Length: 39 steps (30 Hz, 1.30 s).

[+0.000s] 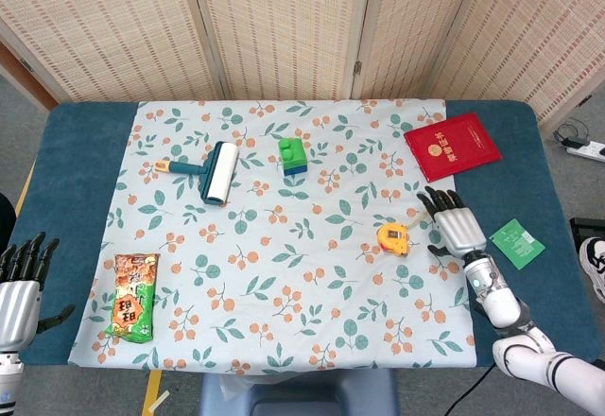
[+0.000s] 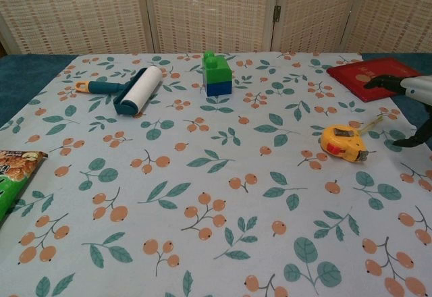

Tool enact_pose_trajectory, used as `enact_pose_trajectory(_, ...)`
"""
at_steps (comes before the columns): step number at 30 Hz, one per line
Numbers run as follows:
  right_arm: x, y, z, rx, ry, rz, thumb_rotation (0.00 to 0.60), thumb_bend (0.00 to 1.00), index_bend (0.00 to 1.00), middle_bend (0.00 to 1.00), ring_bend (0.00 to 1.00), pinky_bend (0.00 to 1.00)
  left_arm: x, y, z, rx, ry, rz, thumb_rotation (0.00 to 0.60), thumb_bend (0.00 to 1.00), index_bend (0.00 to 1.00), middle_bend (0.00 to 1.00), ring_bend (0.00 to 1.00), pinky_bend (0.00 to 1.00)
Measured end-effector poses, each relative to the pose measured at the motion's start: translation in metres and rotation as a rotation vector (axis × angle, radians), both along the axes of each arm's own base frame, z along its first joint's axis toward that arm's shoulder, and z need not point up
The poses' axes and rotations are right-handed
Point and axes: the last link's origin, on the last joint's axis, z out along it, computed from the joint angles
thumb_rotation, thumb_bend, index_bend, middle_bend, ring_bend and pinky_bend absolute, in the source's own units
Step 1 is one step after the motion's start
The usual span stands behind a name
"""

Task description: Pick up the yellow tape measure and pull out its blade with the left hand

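Note:
The yellow tape measure (image 1: 393, 237) (image 2: 343, 142) lies on the flowered cloth right of centre, a short length of blade sticking out toward the upper right. My right hand (image 1: 454, 223) (image 2: 408, 98) hovers just right of it, fingers spread and holding nothing, not touching it. My left hand (image 1: 19, 288) stays at the lower left corner off the cloth, fingers apart and empty; the chest view does not show it.
A lint roller (image 1: 214, 170) (image 2: 133, 90) and a green-blue toy block (image 1: 292, 155) (image 2: 217, 74) sit at the back. A red booklet (image 1: 452, 146) (image 2: 373, 75) lies back right, a green packet (image 1: 516, 242) right, a snack bag (image 1: 133, 297) (image 2: 12, 175) front left.

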Motion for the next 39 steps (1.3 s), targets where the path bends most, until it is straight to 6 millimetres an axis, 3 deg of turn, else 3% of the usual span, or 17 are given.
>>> enact_pose_trajectory(7,0.019,-0.016,-0.028,0.041,-0.014,0.049,0.6,0.24,0.0,0.0,0.01,0.0,0.0,-0.001,0.002,0.004,-0.002,0.0,0.6,0.12,0.04,0.0,0.0,0.0)
enact_pose_trajectory(25,0.092,-0.028,-0.076,0.13,-0.074,0.163,0.6,0.24,0.0,0.0,0.06,0.0,-0.01,-0.004,0.005,0.028,0.048,0.017,0.6,0.12,0.05,0.0,0.0,0.0)
enact_pose_trajectory(30,0.095,-0.027,-0.071,0.136,-0.082,0.157,0.6,0.24,0.0,0.01,0.1,0.01,-0.013,-0.004,0.005,0.03,0.051,0.025,0.6,0.12,0.05,0.0,0.0,0.0)
enact_pose_trajectory(35,0.086,-0.027,-0.054,0.156,-0.068,0.121,0.6,0.24,0.0,0.07,0.13,0.02,-0.013,-0.003,0.002,0.019,0.047,0.026,0.6,0.12,0.05,0.0,0.0,0.0)
enact_pose_trajectory(39,0.081,-0.028,-0.053,0.197,-0.045,0.09,0.6,0.24,0.02,0.11,0.16,0.03,-0.01,-0.002,-0.001,0.01,0.045,0.014,0.6,0.12,0.05,0.0,0.0,0.0)
